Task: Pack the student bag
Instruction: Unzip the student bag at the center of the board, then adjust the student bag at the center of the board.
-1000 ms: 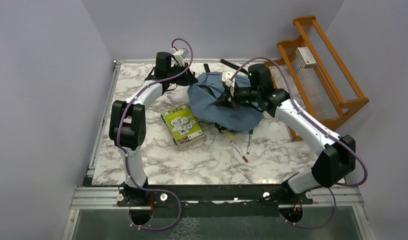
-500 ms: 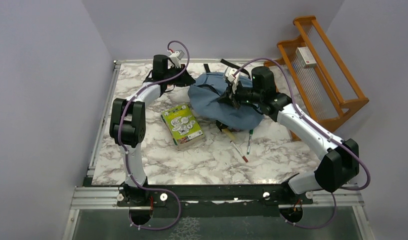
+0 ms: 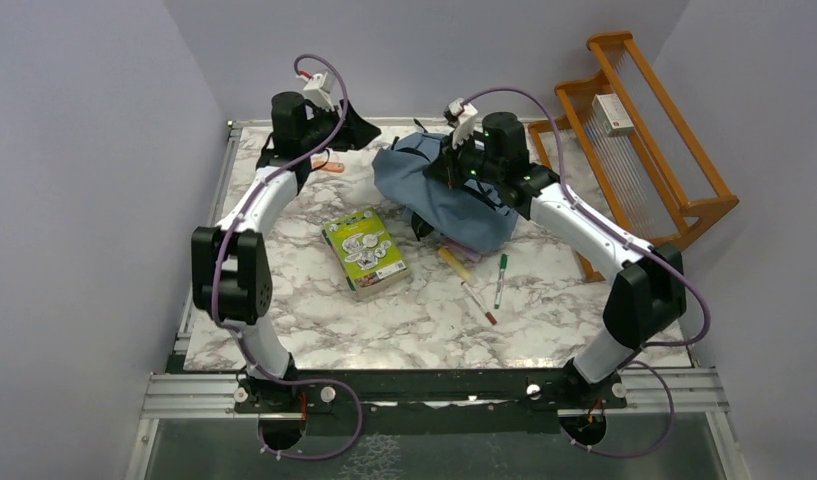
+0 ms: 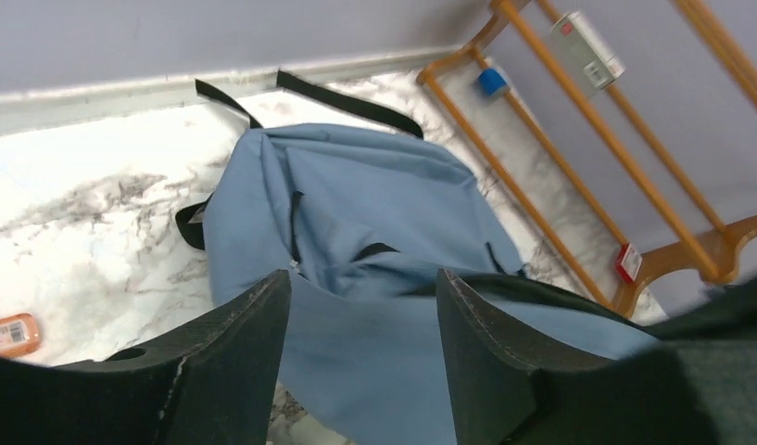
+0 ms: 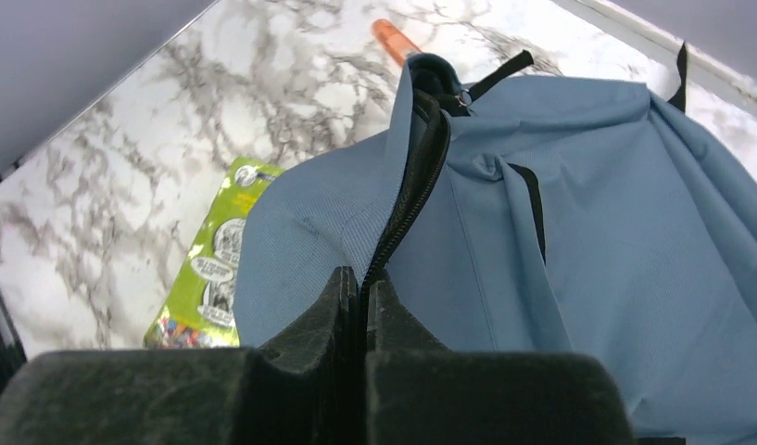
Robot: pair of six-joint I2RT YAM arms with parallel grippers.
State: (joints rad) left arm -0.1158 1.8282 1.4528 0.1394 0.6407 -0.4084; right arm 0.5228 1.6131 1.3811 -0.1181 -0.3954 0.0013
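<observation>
Left pincer (image 4: 360,297) backed off toward the far-left corner and let go, while the right pincer (image 5: 363,278) dragged the student bag (image 3: 454,200) toward the back edge.
Left jaws stood apart with nothing between them. Right pincer was clenched on the bag's zipper edge, holding that lip up. The bag lay slumped at the far middle of the desk (image 3: 284,320). Green book (image 3: 364,252), pens (image 3: 489,290) and a small orange item (image 3: 331,167) all lay out on the marble, none seen inside, so packing looked barely begun: opening the bag was in hand and loading was all left.
</observation>
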